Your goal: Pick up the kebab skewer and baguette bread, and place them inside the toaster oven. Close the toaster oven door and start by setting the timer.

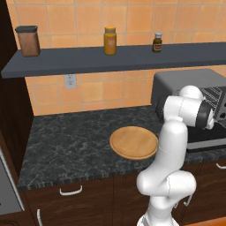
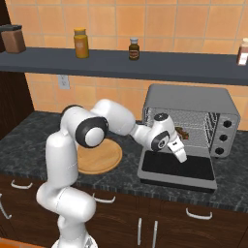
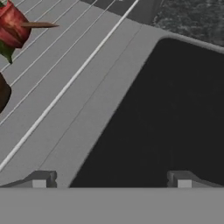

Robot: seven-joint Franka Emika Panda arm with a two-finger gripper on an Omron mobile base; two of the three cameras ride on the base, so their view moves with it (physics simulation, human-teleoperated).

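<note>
Grey metal toaster oven (image 2: 191,104) stands on the counter, its door (image 2: 177,167) dropped flat: rigid, hinged, best lifted by the front edge. Kebab skewer (image 2: 183,133) lies on the rack inside, light, with loose-looking pieces; take it mid-stick. Gripper (image 2: 180,156) hangs over the door, jaws wide apart, empty.

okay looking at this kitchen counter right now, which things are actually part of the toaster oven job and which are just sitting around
Part of the job:
- toaster oven, open
- toaster oven door, folded down flat
- kebab skewer, on the wire rack inside
- pincer, open above the door

Just sitting around:
- round wooden board
- four shelf jars
- wall outlet
</note>
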